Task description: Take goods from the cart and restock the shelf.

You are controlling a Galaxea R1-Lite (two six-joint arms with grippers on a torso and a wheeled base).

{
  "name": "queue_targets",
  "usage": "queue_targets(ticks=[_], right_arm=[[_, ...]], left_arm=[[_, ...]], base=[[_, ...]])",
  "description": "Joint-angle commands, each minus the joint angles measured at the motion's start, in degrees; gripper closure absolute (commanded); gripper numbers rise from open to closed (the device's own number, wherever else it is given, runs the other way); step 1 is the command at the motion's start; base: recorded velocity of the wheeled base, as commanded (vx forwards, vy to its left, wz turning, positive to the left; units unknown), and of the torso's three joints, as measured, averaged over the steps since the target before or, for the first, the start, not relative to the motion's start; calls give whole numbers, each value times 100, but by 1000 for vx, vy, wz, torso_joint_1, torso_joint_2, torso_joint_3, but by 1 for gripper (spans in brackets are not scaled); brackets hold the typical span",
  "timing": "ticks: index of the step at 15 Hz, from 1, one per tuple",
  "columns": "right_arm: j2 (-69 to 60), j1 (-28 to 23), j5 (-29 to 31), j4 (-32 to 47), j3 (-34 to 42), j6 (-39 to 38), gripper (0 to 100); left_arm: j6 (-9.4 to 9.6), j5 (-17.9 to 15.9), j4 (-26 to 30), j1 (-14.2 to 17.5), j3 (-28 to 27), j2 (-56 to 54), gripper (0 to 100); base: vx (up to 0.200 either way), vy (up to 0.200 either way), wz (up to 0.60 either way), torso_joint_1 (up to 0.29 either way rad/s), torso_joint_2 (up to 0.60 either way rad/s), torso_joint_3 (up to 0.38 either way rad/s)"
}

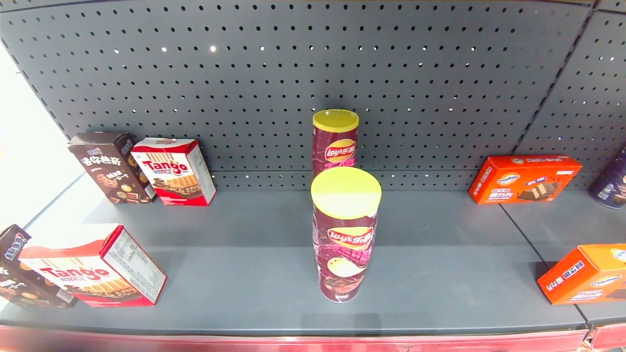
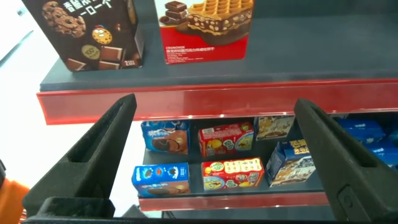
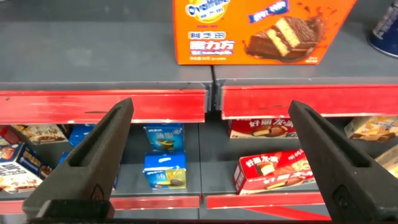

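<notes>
Dark grey shelf board (image 1: 244,274), red front lip, pegboard back. Just beyond left gripper (image 2: 214,106): front cookie box (image 2: 87,31) and front wafer box (image 2: 205,28), side by side. Rear cookie box (image 1: 110,166) and rear wafer box (image 1: 173,171) stand farther back. Just beyond right gripper (image 3: 211,104): front orange box (image 3: 261,31). Rear orange box (image 1: 523,178) and dark blue can (image 1: 609,183) sit farther back. Mid-shelf between the two grippers: front chip can (image 1: 345,234) and rear chip can (image 1: 335,142), upright, in line.

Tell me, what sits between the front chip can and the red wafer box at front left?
Nothing: the head view shows bare shelf between the front chip can and the red wafer box.
</notes>
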State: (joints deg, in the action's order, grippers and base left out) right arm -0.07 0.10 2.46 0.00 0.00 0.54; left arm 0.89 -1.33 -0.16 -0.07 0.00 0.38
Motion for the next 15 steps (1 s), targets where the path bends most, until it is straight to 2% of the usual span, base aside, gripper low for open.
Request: queue_targets(ticks=[1,15], right_arm=[[7,-1,0,0,0,-1,0],[7,-1,0,0,0,-10,0]], left_arm=[[-1,1,-2,-1,0,-3,0],[16,-8,-2,-1,0,-3,0]], base=[[0,0,0,0,0,0],[0,0,0,0,0,0]])
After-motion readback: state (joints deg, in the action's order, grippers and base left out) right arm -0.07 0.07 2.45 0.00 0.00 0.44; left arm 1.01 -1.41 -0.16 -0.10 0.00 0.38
